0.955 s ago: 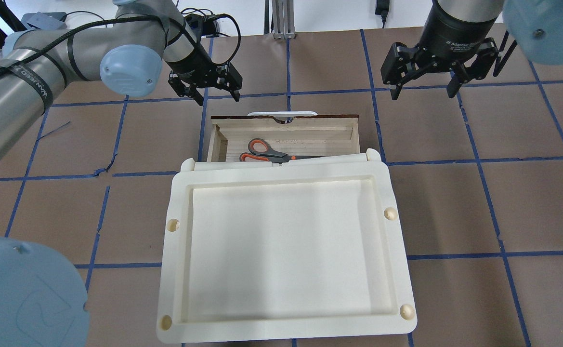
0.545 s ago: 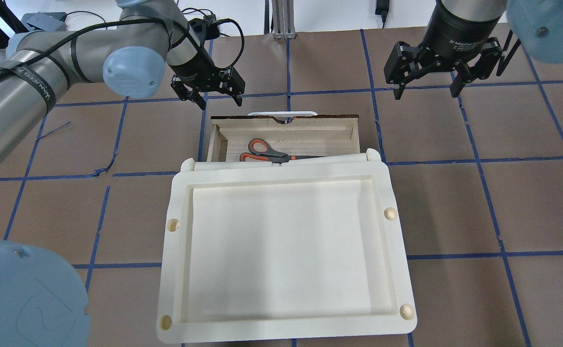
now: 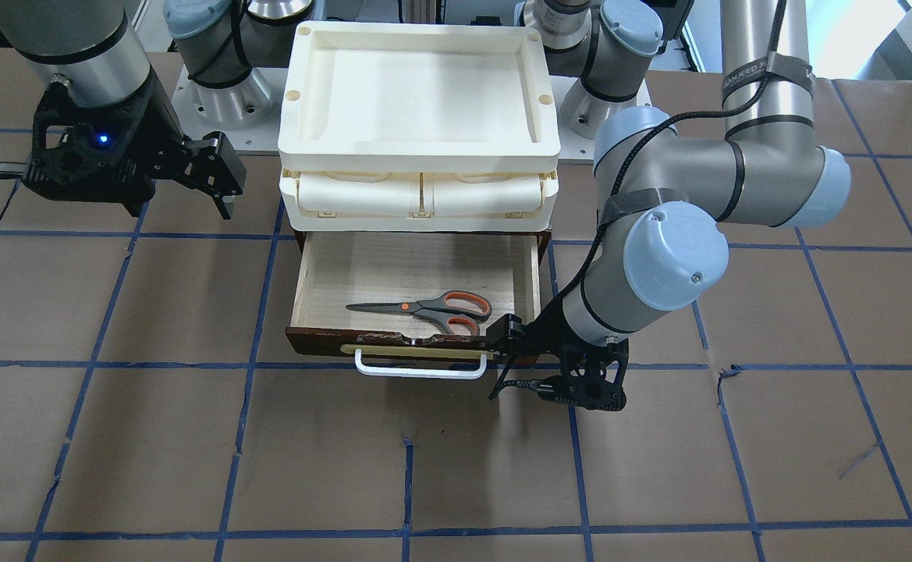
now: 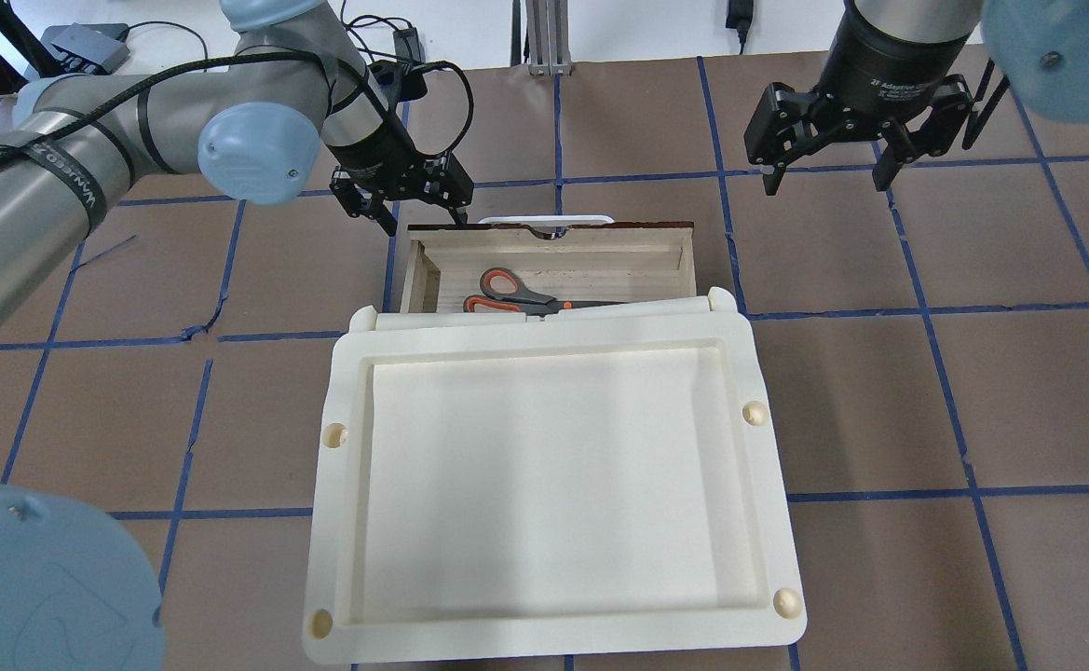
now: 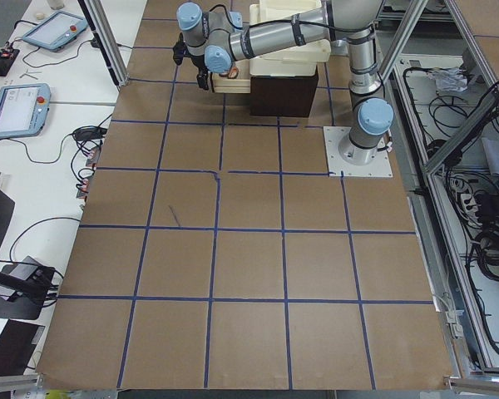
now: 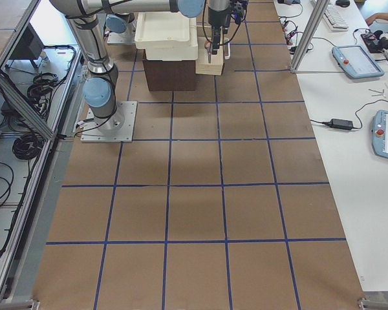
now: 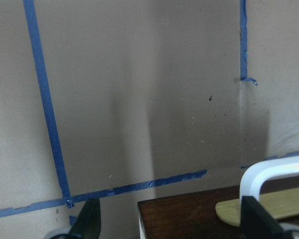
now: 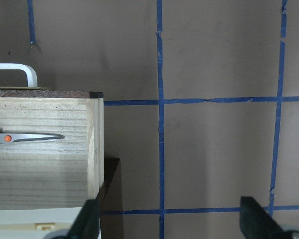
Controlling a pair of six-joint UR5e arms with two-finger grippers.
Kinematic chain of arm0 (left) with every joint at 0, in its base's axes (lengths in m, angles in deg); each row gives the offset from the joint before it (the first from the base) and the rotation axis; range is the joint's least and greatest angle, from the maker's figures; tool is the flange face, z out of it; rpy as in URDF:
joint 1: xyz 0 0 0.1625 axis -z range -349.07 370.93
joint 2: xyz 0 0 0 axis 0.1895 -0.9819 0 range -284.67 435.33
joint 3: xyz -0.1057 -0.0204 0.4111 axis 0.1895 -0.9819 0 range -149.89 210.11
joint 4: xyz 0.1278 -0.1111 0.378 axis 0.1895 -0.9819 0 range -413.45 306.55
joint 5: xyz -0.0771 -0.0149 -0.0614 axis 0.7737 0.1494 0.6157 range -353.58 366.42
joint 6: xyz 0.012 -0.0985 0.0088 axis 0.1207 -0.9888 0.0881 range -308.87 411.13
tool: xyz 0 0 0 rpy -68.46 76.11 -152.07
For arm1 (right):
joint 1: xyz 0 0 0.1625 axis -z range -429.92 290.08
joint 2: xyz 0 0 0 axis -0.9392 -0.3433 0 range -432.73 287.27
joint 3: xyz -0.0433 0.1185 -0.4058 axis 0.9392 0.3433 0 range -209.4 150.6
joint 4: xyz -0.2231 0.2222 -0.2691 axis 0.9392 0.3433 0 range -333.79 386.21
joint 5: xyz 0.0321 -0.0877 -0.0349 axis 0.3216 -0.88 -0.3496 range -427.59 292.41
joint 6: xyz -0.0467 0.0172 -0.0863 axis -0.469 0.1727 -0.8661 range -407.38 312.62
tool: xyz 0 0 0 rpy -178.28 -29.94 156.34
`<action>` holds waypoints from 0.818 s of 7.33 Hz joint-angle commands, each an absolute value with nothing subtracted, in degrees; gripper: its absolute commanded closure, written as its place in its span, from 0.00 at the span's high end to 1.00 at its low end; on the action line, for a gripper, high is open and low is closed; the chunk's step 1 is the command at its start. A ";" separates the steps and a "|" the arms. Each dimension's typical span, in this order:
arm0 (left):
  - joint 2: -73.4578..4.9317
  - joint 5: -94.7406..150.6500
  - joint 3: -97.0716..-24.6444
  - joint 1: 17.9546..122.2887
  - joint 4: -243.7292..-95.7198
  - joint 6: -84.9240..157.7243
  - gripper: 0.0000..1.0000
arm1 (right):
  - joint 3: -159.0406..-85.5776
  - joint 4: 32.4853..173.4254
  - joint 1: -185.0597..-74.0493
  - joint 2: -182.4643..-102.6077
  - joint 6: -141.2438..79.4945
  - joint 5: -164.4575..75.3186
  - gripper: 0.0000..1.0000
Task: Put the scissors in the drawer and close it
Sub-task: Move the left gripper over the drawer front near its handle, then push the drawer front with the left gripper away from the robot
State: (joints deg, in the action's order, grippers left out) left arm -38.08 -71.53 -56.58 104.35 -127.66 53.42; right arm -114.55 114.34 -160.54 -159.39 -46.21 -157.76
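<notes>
Position of scissors [image 3: 432,308]: flat on the floor of the drawer [image 3: 393,265], close behind its front board. In the front-facing view the grey-and-orange loops point to 3 o'clock and the blades to 9 o'clock. The drawer is pulled out from under the cream cabinet [image 3: 416,207]. The front-facing view shows the whole pair, whereas in the overhead view the cabinet's top edge hides part of one loop. Left gripper [image 3: 502,361] sits at the drawer's front corner, off the 3 o'clock end of the white bar handle [image 3: 420,371], with its jaws spread wide and nothing held. Only the left wrist view shows that the dark front corner and the handle's curved end lie between the two fingers [image 7: 87,221]; whether they touch the wood cannot be told. Right gripper [image 4: 825,177] hangs over the brown table [image 4: 879,391], at about 2 o'clock from the drawer in the overhead view and well apart from it, jaws spread wide and empty. The right wrist view picks up the drawer's far side wall and a blade tip at its 9 o'clock edge. Both side views are too small to show the grippers' fingers.
</notes>
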 commanded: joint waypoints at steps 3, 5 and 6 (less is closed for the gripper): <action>-36.38 -71.28 -56.90 104.35 -132.37 52.72 1.00 | -114.57 114.28 -160.45 -159.39 -46.58 -157.77 1.00; -35.68 -71.27 -58.21 104.44 -132.55 52.54 1.00 | -114.57 114.19 -160.45 -159.39 -46.58 -157.77 1.00; -34.98 -71.27 -58.39 104.44 -133.85 52.54 1.00 | -114.57 114.27 -160.45 -159.39 -46.67 -157.77 1.00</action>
State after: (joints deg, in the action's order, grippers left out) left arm -35.72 -71.28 -57.98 104.43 -132.81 52.59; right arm -114.57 114.25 -160.45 -159.39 -46.60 -157.77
